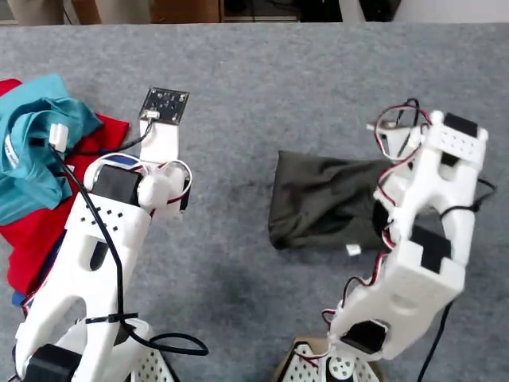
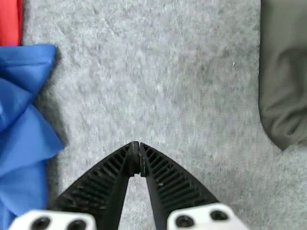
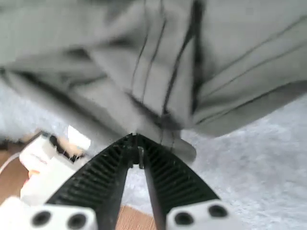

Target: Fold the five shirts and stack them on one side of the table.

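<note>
A dark olive shirt [image 1: 326,199], folded into a rough rectangle, lies right of the table's middle. My right arm [image 1: 421,239] stands over its right edge. In the right wrist view the olive shirt [image 3: 216,57] hangs in creases, and my right gripper [image 3: 135,155] is shut on its hem. At the left edge lies a pile with a teal shirt [image 1: 32,151] on a red shirt [image 1: 40,231]. The left wrist view shows a blue shirt [image 2: 21,129], a strip of the red shirt [image 2: 9,19] and the olive shirt [image 2: 283,86]. My left gripper [image 2: 135,160] is shut on nothing above bare felt.
Grey felt covers the table [image 1: 278,87], with open room between the pile and the olive shirt and along the far side. A black cable [image 1: 111,239] runs over my left arm [image 1: 95,263]. Both arm bases stand at the near edge.
</note>
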Controlling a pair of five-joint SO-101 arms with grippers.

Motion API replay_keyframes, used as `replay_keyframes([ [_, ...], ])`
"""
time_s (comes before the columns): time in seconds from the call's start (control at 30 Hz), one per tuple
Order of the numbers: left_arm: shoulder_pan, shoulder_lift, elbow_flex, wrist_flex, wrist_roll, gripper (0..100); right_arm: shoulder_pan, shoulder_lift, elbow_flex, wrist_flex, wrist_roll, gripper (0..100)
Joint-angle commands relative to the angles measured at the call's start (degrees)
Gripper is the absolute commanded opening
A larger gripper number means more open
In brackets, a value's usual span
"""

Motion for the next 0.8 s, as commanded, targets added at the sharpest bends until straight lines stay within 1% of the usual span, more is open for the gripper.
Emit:
replay_keyframes([
  [0.0, -0.4, 0.0, -1.9, -1.7, -0.5, 2, 2.5, -5.2, 4.1, -0.4, 3.1, 0.2],
  [0.1, -0.2, 0.0, -1.9, -1.8, -0.5, 2, 3.6, -7.9, 1.3, -3.3, 2.9, 0.2],
  [0.17, -0.2, 0.0, -1.9, -1.8, -0.5, 2, 2.2, -10.5, -3.7, -1.6, 0.3, 0.2],
  [0.23, -0.2, 0.0, -1.9, -1.8, -0.5, 2, -1.6, -13.0, -9.3, 1.0, -2.1, 0.2],
  [0.3, -0.2, 0.0, -1.8, -1.8, -0.5, 2, -6.5, -14.2, -13.1, 0.6, -2.6, 0.2],
  [0.43, -0.2, 0.0, -1.6, -1.6, -0.5, 2, -16.8, -10.9, -14.4, -6.6, -2.7, 0.2],
  [0.53, -0.6, 0.0, -1.4, -1.3, -0.5, 2, -21.3, -4.0, -15.0, -11.0, -2.7, 0.2],
  [0.67, -1.3, -0.1, -1.8, -0.3, -0.4, 2, -22.5, 5.5, -16.2, -9.8, -2.7, 0.2],
  [0.77, -2.6, -0.1, -1.8, 1.0, -0.4, 2, -20.3, 10.5, -16.7, -4.9, -2.7, 0.2],
])
